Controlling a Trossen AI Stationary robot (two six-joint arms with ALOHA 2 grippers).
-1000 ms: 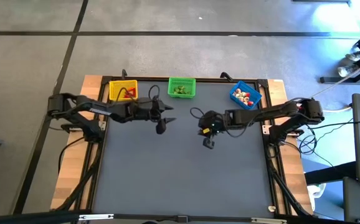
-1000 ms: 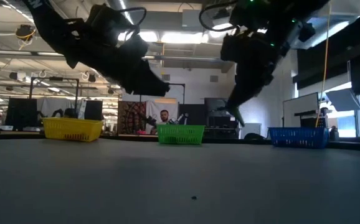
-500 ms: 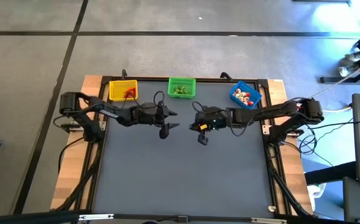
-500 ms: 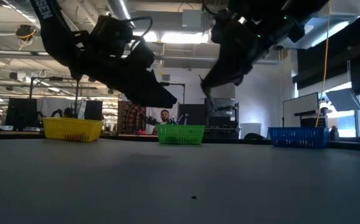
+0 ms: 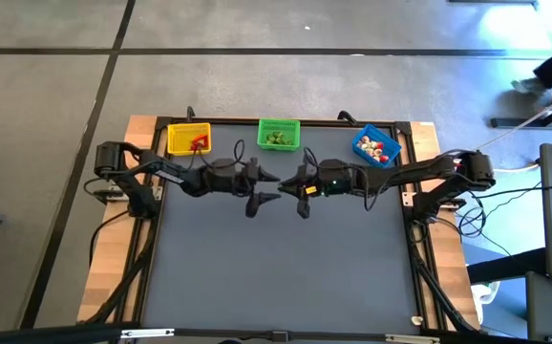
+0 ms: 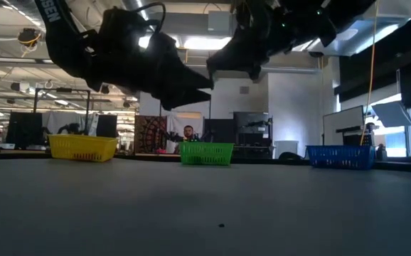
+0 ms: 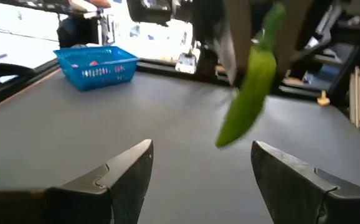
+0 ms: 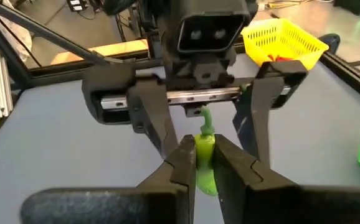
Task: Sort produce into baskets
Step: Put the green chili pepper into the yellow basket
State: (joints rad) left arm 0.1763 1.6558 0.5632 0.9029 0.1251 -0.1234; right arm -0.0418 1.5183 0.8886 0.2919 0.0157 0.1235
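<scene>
Counter (image 5: 276,258) bare of loose produce — yellow basket (image 5: 188,139), green basket (image 5: 278,135), blue basket (image 5: 376,146) all hold pieces. Right gripper (image 8: 203,163) fingers pinch a green pepper (image 7: 250,84) mid-air; left gripper (image 7: 202,167) fingers wide, facing it — probably the last piece.

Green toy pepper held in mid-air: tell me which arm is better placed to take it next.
Left. The right gripper is shut on the long green toy pepper, presenting it. The left gripper faces it with open fingers on either side, near the green mesh basket.
</scene>
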